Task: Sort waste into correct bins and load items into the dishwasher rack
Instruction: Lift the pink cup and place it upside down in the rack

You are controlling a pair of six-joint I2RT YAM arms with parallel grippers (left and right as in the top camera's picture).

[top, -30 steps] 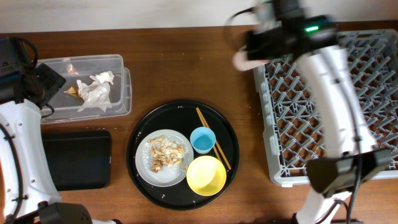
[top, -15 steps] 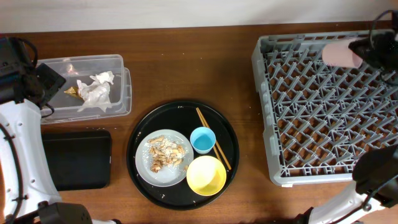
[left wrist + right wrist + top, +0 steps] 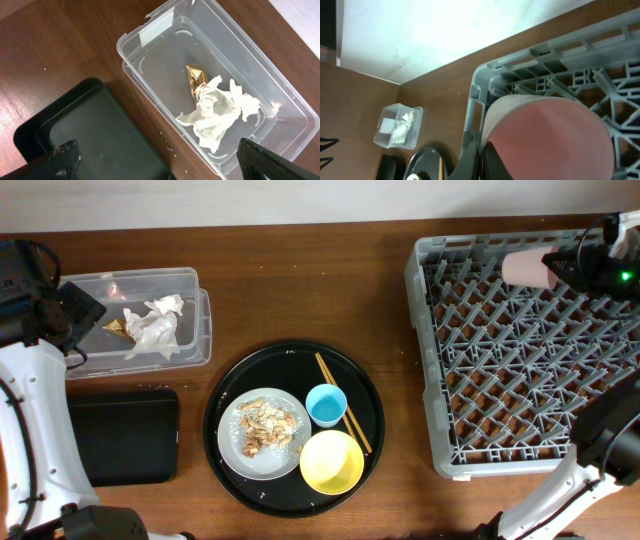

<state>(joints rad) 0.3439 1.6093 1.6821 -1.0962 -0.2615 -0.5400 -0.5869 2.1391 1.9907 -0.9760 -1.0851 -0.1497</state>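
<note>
My right gripper point(image 3: 556, 266) is shut on the small pink cup point(image 3: 524, 268), holding it on its side over the far middle part of the grey dishwasher rack point(image 3: 424, 350). In the right wrist view the fingers point(image 3: 474, 156) pinch the cup's wall point(image 3: 545, 135) above the rack. My left gripper point(image 3: 162, 170) is open and empty over the edge between the clear tub point(image 3: 150, 35) and the shallow black tray point(image 3: 90, 130). The crumpled wrapper point(image 3: 215, 107) lies in the tub. Food scraps point(image 3: 265, 425) lie on the grey plate point(image 3: 232, 452).
The large round black tray point(image 3: 300, 362) holds the plate, the light-blue cup point(image 3: 326, 405), the yellow bowl point(image 3: 332, 462) and brown chopsticks point(image 3: 345, 418). The clear tub point(image 3: 195, 330) and black tray point(image 3: 120, 435) stand at the left. Bare wood lies between tub and rack.
My right arm swung right with the pink cup, from beside the rack's far left corner to over its far middle, then came back a little left. The left arm has not moved.
</note>
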